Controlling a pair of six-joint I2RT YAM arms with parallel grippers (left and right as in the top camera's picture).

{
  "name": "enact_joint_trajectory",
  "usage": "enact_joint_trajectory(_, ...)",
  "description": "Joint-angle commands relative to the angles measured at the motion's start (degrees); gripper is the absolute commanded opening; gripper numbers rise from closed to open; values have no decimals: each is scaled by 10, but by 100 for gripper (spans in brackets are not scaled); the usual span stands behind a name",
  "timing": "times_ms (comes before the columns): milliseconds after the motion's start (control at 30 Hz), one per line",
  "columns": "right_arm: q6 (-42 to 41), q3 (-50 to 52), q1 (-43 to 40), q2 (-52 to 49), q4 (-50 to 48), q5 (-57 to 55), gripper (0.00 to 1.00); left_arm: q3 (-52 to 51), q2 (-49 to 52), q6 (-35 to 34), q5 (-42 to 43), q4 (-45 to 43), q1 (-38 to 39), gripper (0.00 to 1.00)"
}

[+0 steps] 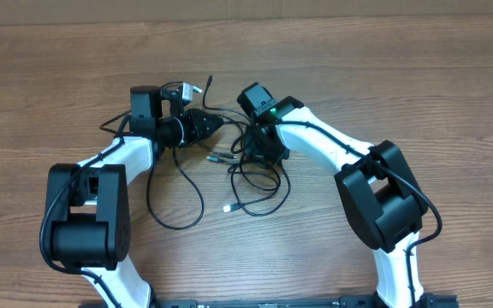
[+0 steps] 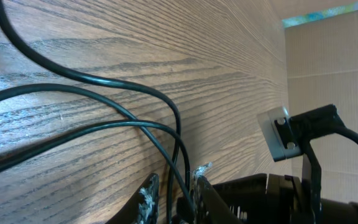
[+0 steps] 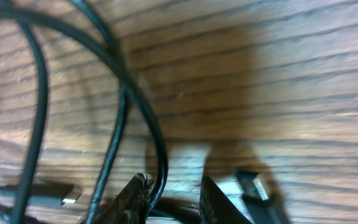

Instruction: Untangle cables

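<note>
1. Two arms lean over the wooden table. The left arm, with its bulky black joint, takes up the near-left side.
2. Several thin black cables lie loose on the wood between the arms, and one wide loop curls just beside the left arm.
3. Pointing toward the middle, the left gripper has two cords running between its narrow jaws. I cannot tell whether they are pinched.
4. One pale plug lies flat near the centre, at the edge of the tangle.
5. Directly over that tangle, the right gripper is released, its jaws partly apart. A cord passes between them against one finger, with bare wood beside it.
6. Farthest right, the right arm crowds the table edge.
</note>
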State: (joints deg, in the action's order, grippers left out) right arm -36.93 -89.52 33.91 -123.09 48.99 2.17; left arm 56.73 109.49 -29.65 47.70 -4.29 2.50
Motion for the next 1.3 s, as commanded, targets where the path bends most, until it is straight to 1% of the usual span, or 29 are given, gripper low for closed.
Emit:
enact_joint_trajectory(0, -4, -5, -17, -5, -5, -4, 25, 0, -15, 7, -3, -2, -3, 20)
enact_joint_trajectory(200, 16, -5, -46, -5, -10, -22, 26, 0, -15, 7, -3, -3, -3, 21)
enact_joint_trajectory(300, 28, -5, -57, -5, -10, -51, 25, 0, -15, 7, -4, -3, -3, 21)
enact_joint_trajectory(500, 30, -5, -70, -5, 26, -232, 25, 0, -15, 7, -8, -3, -3, 21)
enact_joint_trajectory(633, 29, -5, -81, -5, 44, -285, 25, 0, -15, 7, -21, -3, -3, 21)
enact_joint_trajectory(767, 29, -5, -95, -5, 48, -283, 26, 0, -15, 7, -20, -2, -3, 20)
enact_joint_trajectory(833, 30, -5, -106, -5, 52, -283, 28, 0, -15, 7, -20, -2, -3, 20)
enact_joint_trajectory(933, 29, -22, -124, -5, 83, -282, 28, 0, -15, 7, -16, -2, -3, 20)
enact_joint_trajectory(1033, 29, -68, -138, -5, 142, -263, 22, 0, -15, 7, -16, -2, -3, 22)
enact_joint_trajectory(1133, 37, -130, -148, -5, 210, -222, 21, 0, -18, 7, -16, 0, -3, 24)
enact_joint_trajectory(1267, 80, -209, -164, -5, 277, -136, 21, 1, -39, 29, -20, 25, -3, 27)
